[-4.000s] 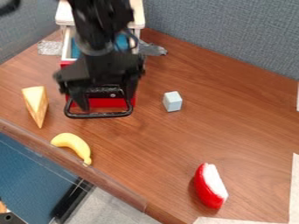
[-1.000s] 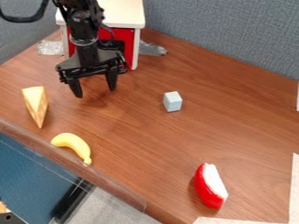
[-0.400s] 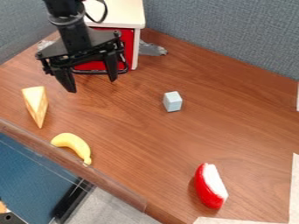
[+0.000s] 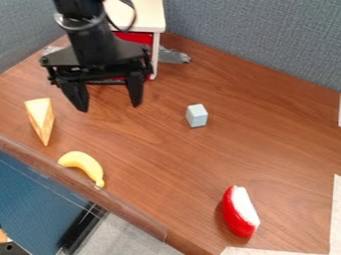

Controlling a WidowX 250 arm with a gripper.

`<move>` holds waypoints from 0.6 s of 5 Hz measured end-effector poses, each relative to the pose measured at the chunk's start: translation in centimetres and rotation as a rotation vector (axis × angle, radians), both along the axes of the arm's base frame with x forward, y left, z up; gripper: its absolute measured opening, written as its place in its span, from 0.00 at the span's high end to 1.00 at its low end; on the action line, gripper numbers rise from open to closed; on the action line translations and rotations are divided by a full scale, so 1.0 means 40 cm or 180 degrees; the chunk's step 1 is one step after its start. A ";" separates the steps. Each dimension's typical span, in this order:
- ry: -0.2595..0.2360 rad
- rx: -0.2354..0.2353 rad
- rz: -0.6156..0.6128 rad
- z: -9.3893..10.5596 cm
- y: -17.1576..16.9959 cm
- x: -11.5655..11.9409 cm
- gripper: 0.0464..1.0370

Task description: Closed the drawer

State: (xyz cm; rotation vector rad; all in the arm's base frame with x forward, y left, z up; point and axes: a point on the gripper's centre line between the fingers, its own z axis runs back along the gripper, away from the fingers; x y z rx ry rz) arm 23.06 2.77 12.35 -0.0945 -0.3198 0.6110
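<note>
Camera view, listed from the near edge to the far.

Item: pale sheet (image 4: 266, 251), at the bottom edge, toward the right; a second pale strip (image 4: 335, 214) runs up the right edge.

Item: toy wedge (image 4: 241, 211), red outside with a white face, lying lengthwise on the bench (image 4: 166, 149) in the lower right.

Item: toy banana (image 4: 85, 162), yellow, curved, its lower end beside the raised border of the bench (image 4: 100, 200) on the left.

Item: block (image 4: 197, 115), small, pale grey-blue, standing near the middle of the bench, well apart from the banana.

Item: tapered wedge (image 4: 40, 118), pale yellow, its narrow end toward the near edge, left of the block and beyond the banana.

Item: end effector (image 4: 110, 107), black, two-fingered, open; the fingers point down and stand apart, with bench surface seen between them. It hangs in front of the cabinet, at the upper left, on the black arm (image 4: 86, 30) entering from the top.

Item: drawer (image 4: 136, 37), red-fronted, closed; seated in the cabinet under its top, its front partly hidden behind the end effector.

Item: cabinet (image 4: 150, 15), white, at the far left of the bench.

Item: crumpled silvery-grey piece (image 4: 173, 56), just beside the cabinet on the right.

Item: partition (image 4: 266, 40), grey fabric, rising behind the bench.
</note>
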 end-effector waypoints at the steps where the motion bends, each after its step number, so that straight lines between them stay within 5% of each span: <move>1: 0.0006 0.0004 0.0025 0.000 0.003 -0.001 0.04; 3: 0.0006 0.0004 0.0025 0.000 0.003 -0.001 0.04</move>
